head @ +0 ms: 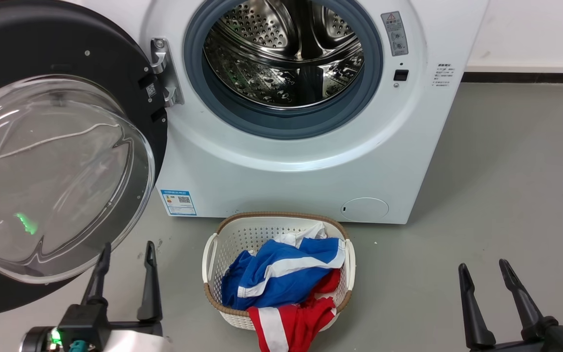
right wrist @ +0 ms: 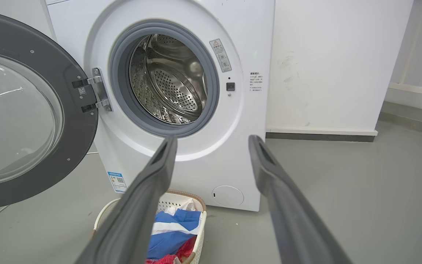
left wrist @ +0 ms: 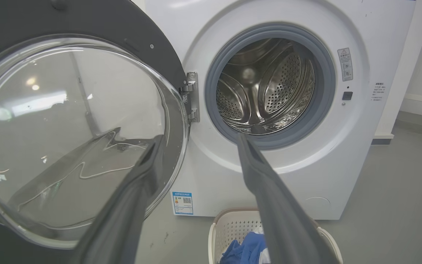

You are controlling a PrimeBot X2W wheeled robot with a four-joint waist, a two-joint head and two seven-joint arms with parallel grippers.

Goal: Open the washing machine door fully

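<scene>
The washing machine door [head: 56, 171] hangs wide open on its hinge [head: 164, 73], out to the left of the washing machine [head: 281, 181], with its clear glass bowl bulging towards the robot. The steel drum [head: 281, 54] stands bare inside its grey rubber ring [head: 281, 124].

From the head view the left claw [head: 128, 244] sits low, just beside the door's bottom edge, fingers apart and holding nothing; I cannot tell whether one tip touches the glass. The right claw [head: 483, 265] is well off to the right over the grey floor [head: 506, 195], fingers likewise spread and empty.

That view takes in the whole laundry basket [head: 211, 254] right in front of the machine, a blue garment [head: 281, 274] heaped inside and a red one [head: 296, 322] spilling over the near rim. The left wrist view has the bowl up close, one finger crossing in front of it. The right wrist view adds the white wall [right wrist: 324, 73] beside the machine.
</scene>
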